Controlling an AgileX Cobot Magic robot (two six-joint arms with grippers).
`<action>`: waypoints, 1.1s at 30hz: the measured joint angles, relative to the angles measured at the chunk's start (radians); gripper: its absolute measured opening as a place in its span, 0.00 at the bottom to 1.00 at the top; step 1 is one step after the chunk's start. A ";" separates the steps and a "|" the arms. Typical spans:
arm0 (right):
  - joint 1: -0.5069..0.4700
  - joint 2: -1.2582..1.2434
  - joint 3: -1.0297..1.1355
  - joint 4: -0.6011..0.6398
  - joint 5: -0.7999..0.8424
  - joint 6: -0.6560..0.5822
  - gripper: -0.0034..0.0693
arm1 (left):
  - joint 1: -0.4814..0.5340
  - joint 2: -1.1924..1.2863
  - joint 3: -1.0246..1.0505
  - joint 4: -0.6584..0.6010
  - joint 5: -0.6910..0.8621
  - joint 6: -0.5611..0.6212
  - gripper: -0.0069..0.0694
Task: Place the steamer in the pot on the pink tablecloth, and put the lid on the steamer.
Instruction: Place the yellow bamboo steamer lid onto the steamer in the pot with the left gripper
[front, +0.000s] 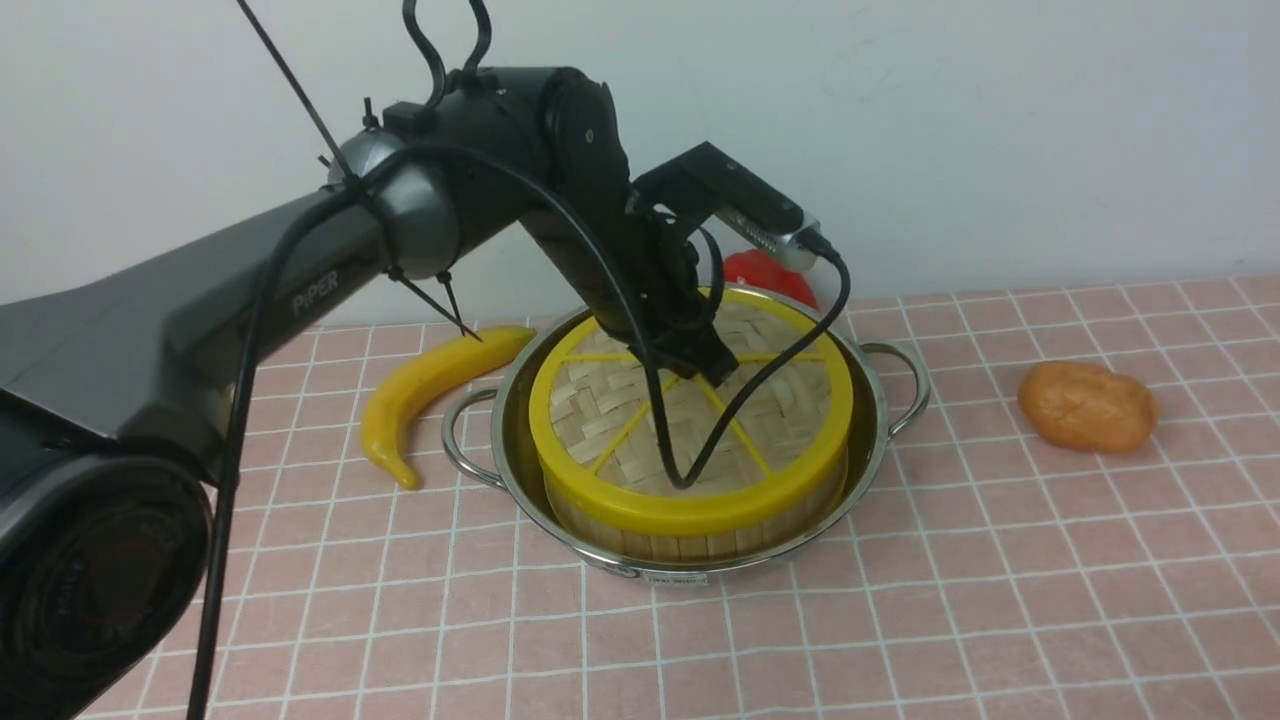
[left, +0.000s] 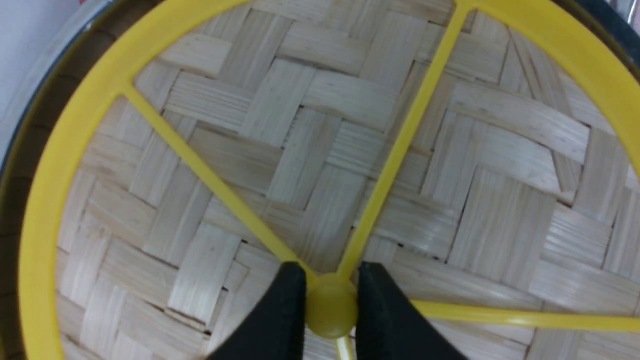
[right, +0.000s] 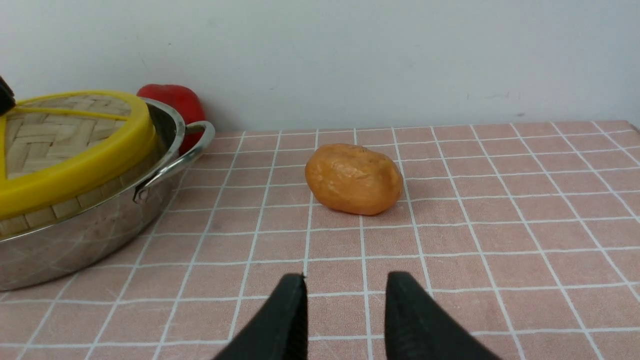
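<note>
Bamboo steamer (front: 690, 546) inside stainless-steel pot (front: 518, 430) on pink tablecloth (front: 1000, 620), woven lid (front: 600, 415) on top. Left gripper (left: 332, 300) closed around lid's hub; right gripper (right: 346, 300) parted, empty. Banana (front: 410, 400) at pot's 10 o'clock.

The steamer (front: 690, 545) sat inside the pot (front: 870, 480) on the tablecloth (front: 1000, 620), with the lid (front: 600, 420) on top of the steamer. A banana (front: 400, 410) lay just to the left of the pot, and a potato (front: 1088, 407) lay well apart to its right. Behind the pot, on the far side, was a bell pepper (right: 175, 102), near the pot's right handle (right: 180, 160).
</note>
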 joint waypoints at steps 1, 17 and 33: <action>0.000 0.000 0.000 0.000 0.000 0.000 0.38 | 0.000 0.000 0.000 0.002 0.000 -0.008 0.25; 0.000 0.000 0.000 0.000 0.000 0.000 0.38 | -0.002 0.000 0.000 0.025 -0.015 -0.166 0.25; 0.000 0.000 0.000 0.000 0.000 0.000 0.38 | -0.001 -0.023 -0.001 0.052 -0.001 -0.196 0.63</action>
